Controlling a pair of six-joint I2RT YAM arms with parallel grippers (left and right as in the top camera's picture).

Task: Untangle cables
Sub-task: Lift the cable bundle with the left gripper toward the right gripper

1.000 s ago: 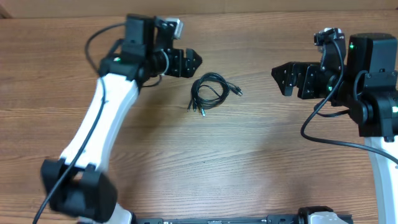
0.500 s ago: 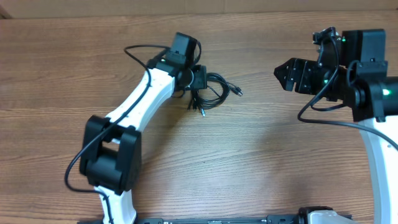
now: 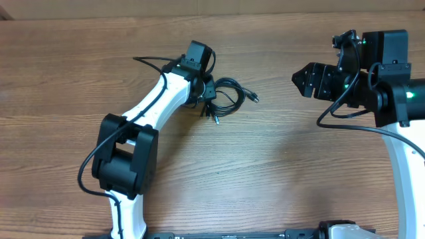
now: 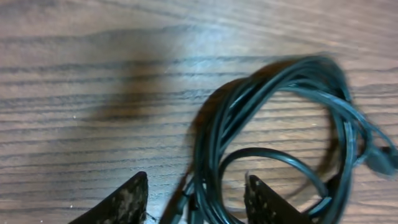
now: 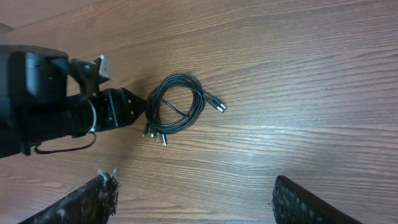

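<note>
The cables (image 3: 226,95) are thin black cords wound in one loose coil on the wooden table, with plug tips (image 3: 212,117) sticking out at the lower left and one plug (image 3: 254,98) at the right. My left gripper (image 3: 208,94) is down at the coil's left edge. In the left wrist view the coil (image 4: 280,118) fills the right half. The gripper (image 4: 195,180) stands open with the coil's left strands running between its fingers (image 4: 127,200), a gap on each side. My right gripper (image 3: 297,79) hangs open well to the right of the coil, with nothing in it. Its view shows the coil (image 5: 179,107) far ahead.
The left arm's white links (image 3: 156,106) and black elbow (image 3: 123,156) stretch diagonally from the front edge to the coil. The right arm's black body (image 3: 392,79) with its thick wire (image 3: 332,116) stands at the right. Bare wood lies between coil and right gripper.
My left arm came down on the coil's left edge, its jaws narrowing around the strands. The right gripper narrowed a little and stayed where it was.
</note>
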